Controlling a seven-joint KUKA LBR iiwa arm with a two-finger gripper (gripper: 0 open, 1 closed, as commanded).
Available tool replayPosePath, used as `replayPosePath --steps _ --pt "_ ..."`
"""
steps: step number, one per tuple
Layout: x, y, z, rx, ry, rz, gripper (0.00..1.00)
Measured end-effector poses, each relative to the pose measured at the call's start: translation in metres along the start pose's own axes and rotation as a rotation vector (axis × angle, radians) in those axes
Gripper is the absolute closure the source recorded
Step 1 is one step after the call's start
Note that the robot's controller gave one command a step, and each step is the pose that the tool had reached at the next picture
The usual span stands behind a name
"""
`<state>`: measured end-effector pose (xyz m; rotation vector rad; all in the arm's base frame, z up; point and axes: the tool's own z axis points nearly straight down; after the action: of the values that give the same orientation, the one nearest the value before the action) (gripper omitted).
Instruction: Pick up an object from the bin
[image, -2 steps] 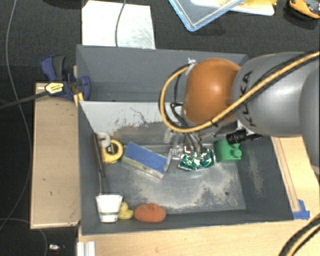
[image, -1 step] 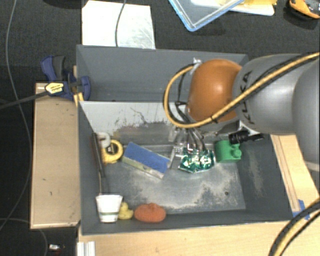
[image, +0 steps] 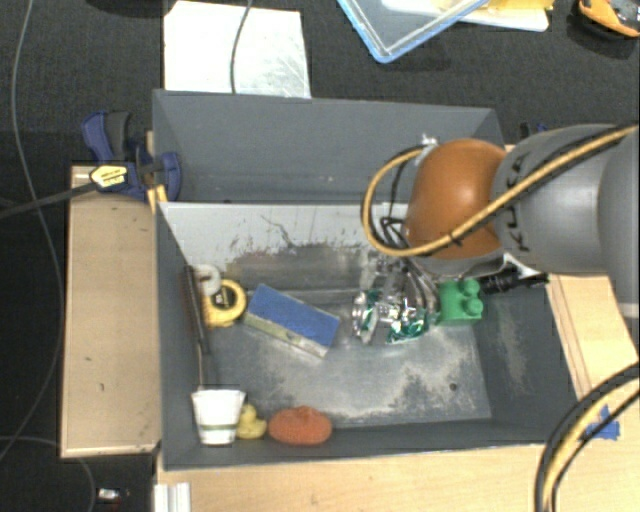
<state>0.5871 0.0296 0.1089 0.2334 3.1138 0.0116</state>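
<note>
Bin (image: 300, 150) grey, floor scratched pale. Blue slab (image: 292, 315). Yellow ring (image: 224, 303). Green brick (image: 461, 300). White cup (image: 217, 413), small yellow piece (image: 251, 427), orange-red lump (image: 299, 426). Wrist cover (image: 455, 200) orange-brown, cable (image: 533, 173) yellow, arm (image: 570, 225) grey.

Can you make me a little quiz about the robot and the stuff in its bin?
1. True or false: the white cup stands in the lower left corner of the bin, as the camera sees it.
2. Fill in: the flat block lying between the yellow round thing and the tool is ____.
3. Which of these lies nearest the tool? A) white cup B) green block C) yellow round thing

Key: 1 true; 2 blue; 3 B.
</note>
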Motion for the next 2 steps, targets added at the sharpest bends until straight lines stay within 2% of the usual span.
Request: replayPosePath --steps 1,2 --pt "0.005 -0.021 0.032 0.001 0.008 0.090 0.00" --pt "-0.011 -0.062 0.018 -0.002 -0.003 0.079 1.00"
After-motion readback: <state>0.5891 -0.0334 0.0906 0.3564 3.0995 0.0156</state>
